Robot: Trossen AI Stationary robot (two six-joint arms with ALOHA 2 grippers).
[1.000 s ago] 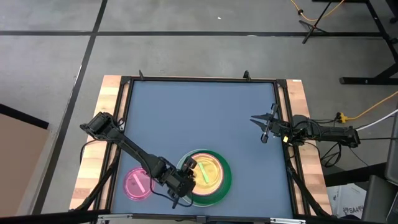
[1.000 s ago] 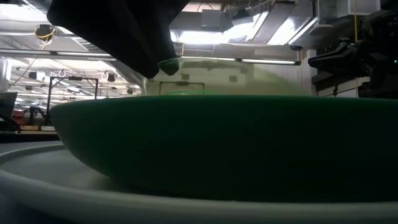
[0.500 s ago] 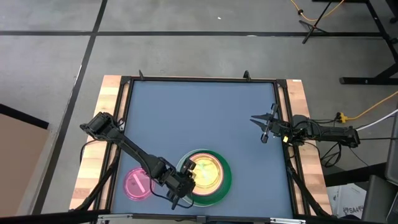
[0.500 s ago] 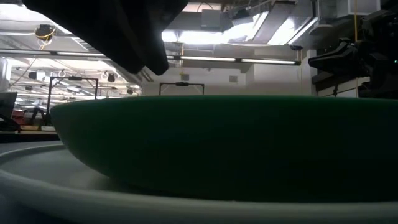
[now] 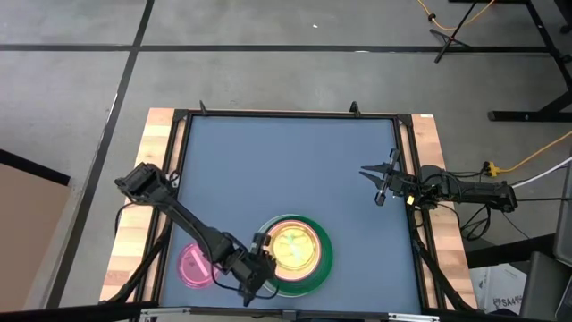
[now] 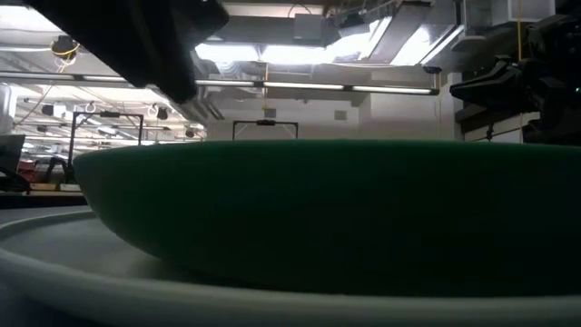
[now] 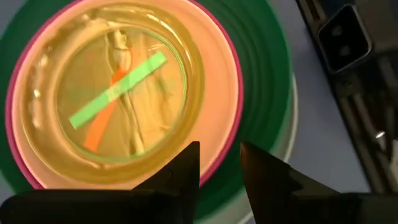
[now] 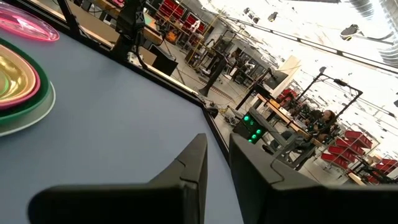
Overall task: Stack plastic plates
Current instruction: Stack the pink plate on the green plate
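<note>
Beside the plate stack [image 5: 295, 252], the left tool [image 5: 255, 282] sits empty, fingers slightly apart. Next, I think, it fetches the magenta plate [image 5: 196, 266].

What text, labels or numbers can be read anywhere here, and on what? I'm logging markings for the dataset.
None can be read.
The plates in the stack and the magenta plate show no print.
The left gripper and right gripper bear no legible labels.
Any signs in the room behind the table are too small to read.
</note>
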